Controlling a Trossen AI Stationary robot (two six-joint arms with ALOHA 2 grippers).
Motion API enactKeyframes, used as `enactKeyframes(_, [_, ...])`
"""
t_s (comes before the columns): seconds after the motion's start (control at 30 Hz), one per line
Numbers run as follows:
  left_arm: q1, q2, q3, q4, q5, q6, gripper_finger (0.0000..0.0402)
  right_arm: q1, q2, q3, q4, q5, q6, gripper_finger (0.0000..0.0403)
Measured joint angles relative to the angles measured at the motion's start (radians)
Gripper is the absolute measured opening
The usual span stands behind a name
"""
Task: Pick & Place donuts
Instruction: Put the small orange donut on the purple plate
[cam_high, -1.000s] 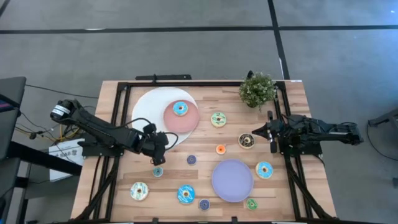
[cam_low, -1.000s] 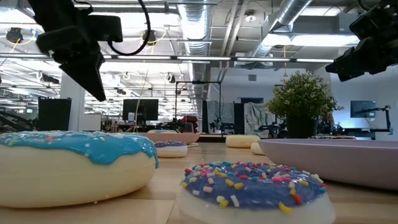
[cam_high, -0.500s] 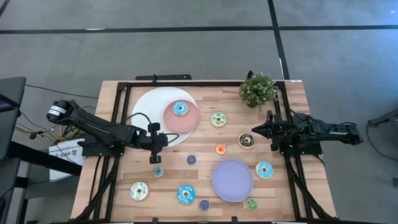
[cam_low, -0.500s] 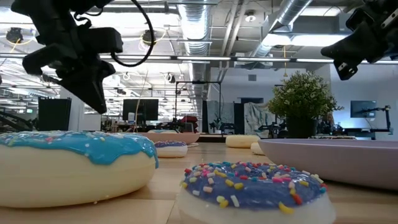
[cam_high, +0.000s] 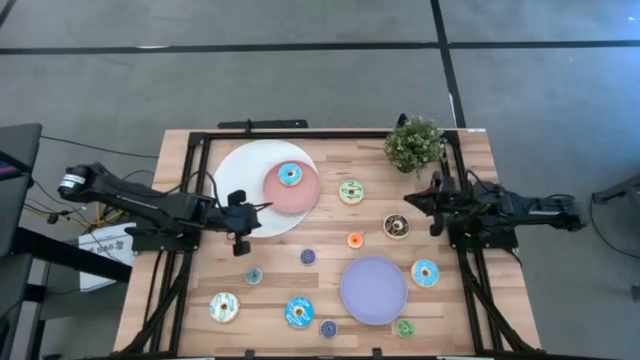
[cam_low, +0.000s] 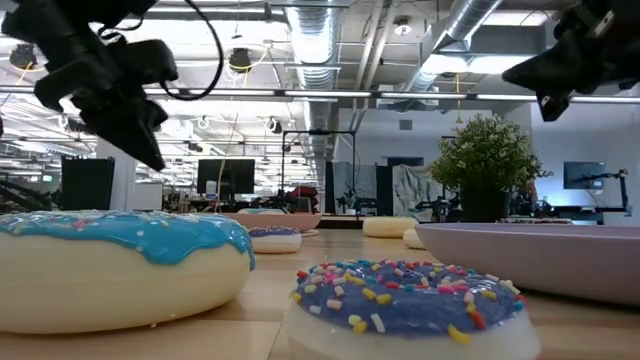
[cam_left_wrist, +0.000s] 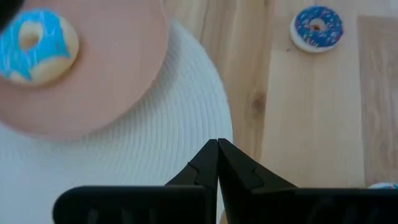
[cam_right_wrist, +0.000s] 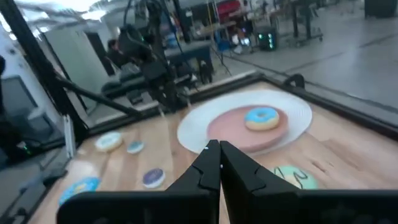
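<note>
White plate (cam_high: 232, 172), largest item, carries pink plate (cam_high: 300, 196) w/ one blue donut (cam_high: 290, 175) on it. Lavender plate (cam_high: 373, 290) bare. Other donuts loose on table (cam_high: 470, 170): small blue donut (cam_left_wrist: 316, 28), brown donut (cam_high: 397, 227), orange donut (cam_high: 355, 240). My left gripper (cam_left_wrist: 217, 163) over white plate's edge, fingers pressed together, carrying nothing. Right gripper (cam_right_wrist: 214, 163) also closed, empty, near brown donut. Risk: descending w/o opening fingers would knock a ring aside.

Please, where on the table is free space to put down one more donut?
The lavender plate is bare. Bare wood lies between the white plate and the plant, near the far edge. The near edge is crowded with donuts, like the blue one.
</note>
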Motion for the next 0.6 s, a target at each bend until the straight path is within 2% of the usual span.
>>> enactKeyframes(0.1, [0.0, -0.029, -0.043, 0.014, 0.022, -0.037, 0.0, 0.027, 0.15, -0.001, 0.071, 0.035, 0.006, 0.0])
enactKeyframes(0.17, [0.0, -0.038, -0.054, 0.017, 0.025, -0.049, 0.0, 0.054, 0.264, 0.003, 0.178, 0.037, 0.006, 0.0])
enactKeyframes(0.27, [0.0, -0.048, -0.058, 0.022, 0.024, -0.031, 0.0, 0.108, 0.454, 0.056, 0.286, 0.09, 0.005, 0.0])
enactKeyframes(0.43, [0.0, -0.049, -0.058, 0.022, 0.007, 0.037, 0.0, 0.199, 0.754, 0.266, 0.221, 0.206, 0.005, 0.0])
enactKeyframes(0.6, [0.001, -0.049, -0.058, 0.037, -0.013, 0.065, 0.0, 0.236, 1.007, 0.548, -0.003, 0.244, 0.034, 0.0])
